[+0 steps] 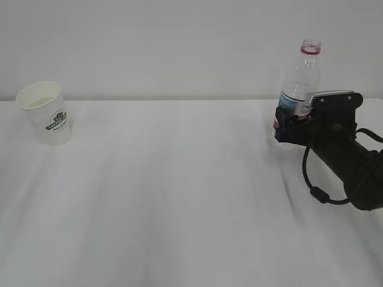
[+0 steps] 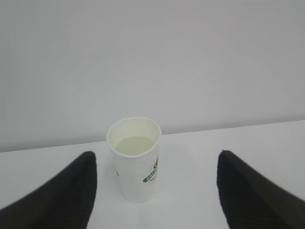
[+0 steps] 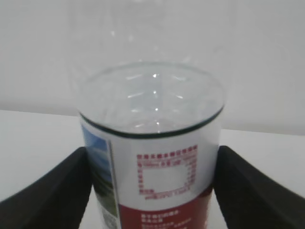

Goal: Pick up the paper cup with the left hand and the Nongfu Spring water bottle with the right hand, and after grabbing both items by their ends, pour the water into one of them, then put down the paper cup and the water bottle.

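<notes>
1. Right claw (image 3: 151,191) is standing open, jaws flanking the bottle (image 1: 297,89) low at its label; whether they are touching it, I cannot tell. A snag could be tipping the tall, capless bottle.
2. Left claw (image 2: 155,191) is gaping; cup (image 2: 135,160) sitting just ahead between the jaws, apart.
3. Cup: thin tapered paper. Bottle: clear plastic. Worktop (image 1: 179,197): smooth white.

A bare test setup, lab-like, is showing here: a plain white worktop (image 1: 179,197) is running back to a blank white wall (image 1: 179,42) rising directly behind the worktop.
</notes>
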You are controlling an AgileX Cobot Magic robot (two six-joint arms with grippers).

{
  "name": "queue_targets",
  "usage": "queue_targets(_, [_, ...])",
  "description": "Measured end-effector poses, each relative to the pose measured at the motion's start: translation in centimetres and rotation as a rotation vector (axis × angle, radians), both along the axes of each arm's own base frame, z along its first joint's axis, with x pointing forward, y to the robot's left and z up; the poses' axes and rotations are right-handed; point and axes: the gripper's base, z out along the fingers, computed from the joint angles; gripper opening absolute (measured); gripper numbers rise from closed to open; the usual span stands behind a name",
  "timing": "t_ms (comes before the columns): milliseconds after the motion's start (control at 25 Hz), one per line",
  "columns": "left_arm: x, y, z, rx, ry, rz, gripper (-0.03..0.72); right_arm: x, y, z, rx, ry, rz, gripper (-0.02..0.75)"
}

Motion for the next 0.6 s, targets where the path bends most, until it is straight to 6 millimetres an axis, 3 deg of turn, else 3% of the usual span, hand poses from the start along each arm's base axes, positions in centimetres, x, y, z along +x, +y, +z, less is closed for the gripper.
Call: queue_targets(600, [-0.2, 0.0, 0.4, 0.003, -0.021, -0.003, 0.559, -4.8, -0.7, 2.7, -0.003, 0.025, 0.000, 0.589])
